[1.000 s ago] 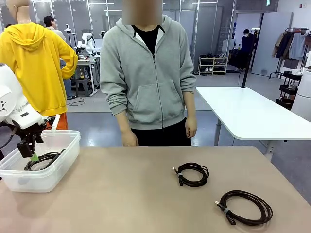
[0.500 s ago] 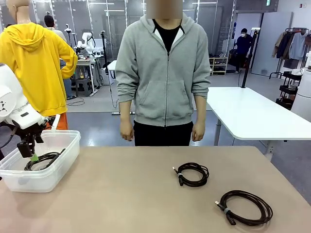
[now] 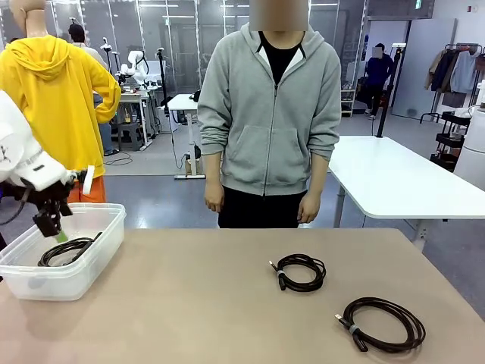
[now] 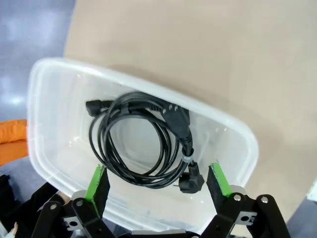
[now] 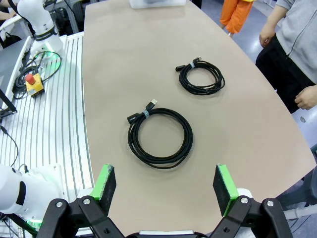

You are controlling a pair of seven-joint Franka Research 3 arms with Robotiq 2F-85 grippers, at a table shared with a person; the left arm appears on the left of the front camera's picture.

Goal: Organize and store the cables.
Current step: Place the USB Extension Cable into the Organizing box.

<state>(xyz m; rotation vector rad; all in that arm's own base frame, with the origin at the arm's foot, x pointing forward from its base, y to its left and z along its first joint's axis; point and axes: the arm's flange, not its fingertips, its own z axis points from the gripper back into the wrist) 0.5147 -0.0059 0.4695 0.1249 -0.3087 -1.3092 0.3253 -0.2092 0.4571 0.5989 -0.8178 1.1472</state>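
Observation:
One coiled black cable point(image 3: 68, 250) lies inside the clear plastic bin point(image 3: 85, 279) at the table's left. My left gripper point(image 3: 51, 224) hangs open just above the bin's far left part, holding nothing. In the left wrist view that cable point(image 4: 143, 144) sits in the bin point(image 4: 237, 134) beneath the open gripper point(image 4: 158, 181). Two more cables rest on the table: a smaller coil point(image 3: 299, 271) right of centre and a larger coil point(image 3: 383, 324) near the front right. The right wrist view looks down on both, the small coil point(image 5: 200, 77) and the large coil point(image 5: 159, 138), from high above with my right gripper point(image 5: 163, 183) open.
A person point(image 3: 273, 114) in a grey hoodie stands at the far edge, arms hanging, a hand point(image 5: 309, 96) off the table. A white table point(image 3: 394, 178) stands behind at the right. Bare tabletop lies between the bin and the coils.
My left gripper has barely moved above the bin, leaving the cable inside. The person has straightened and shifted to the right.

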